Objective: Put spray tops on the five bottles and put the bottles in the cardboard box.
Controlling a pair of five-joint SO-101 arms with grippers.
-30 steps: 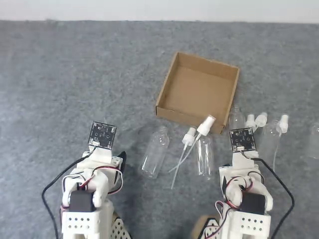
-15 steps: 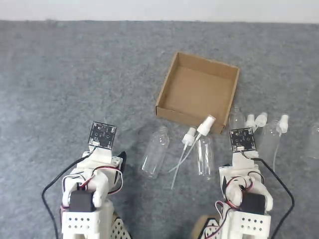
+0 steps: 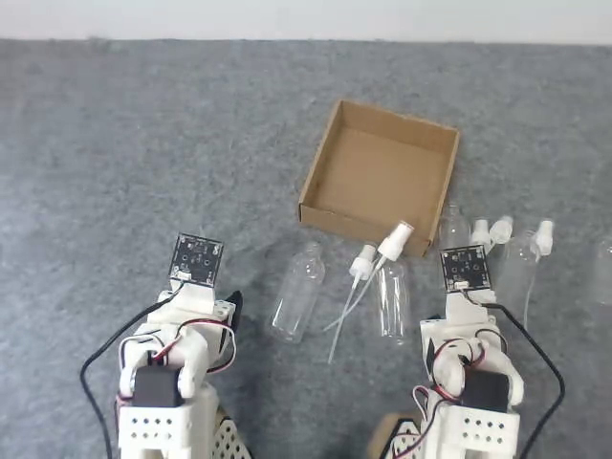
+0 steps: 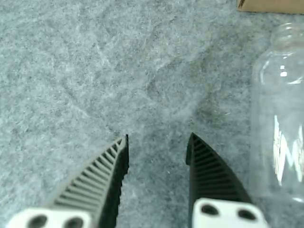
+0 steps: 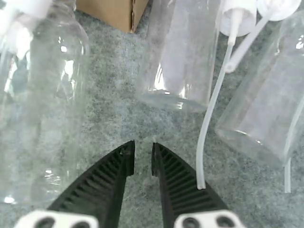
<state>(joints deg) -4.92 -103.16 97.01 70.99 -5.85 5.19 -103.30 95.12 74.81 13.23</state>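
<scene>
Left gripper (image 4: pixel 156 142) sat spread beside the capless bottle (image 4: pixel 280 109), whose neck pointed at the box (image 3: pixel 354 222); right gripper (image 5: pixel 141 149), jaws almost together, held nothing

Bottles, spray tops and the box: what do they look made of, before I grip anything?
Bottles: clear, glossy plastic by the look, though glass can't be ruled out. The grey mat shows through them and highlights glint on the walls.
Spray tops: smooth, opaque white plastic with thin translucent dip tubes.
Cardboard box: matte brown cardboard with raw cut edges at the rim.
</scene>
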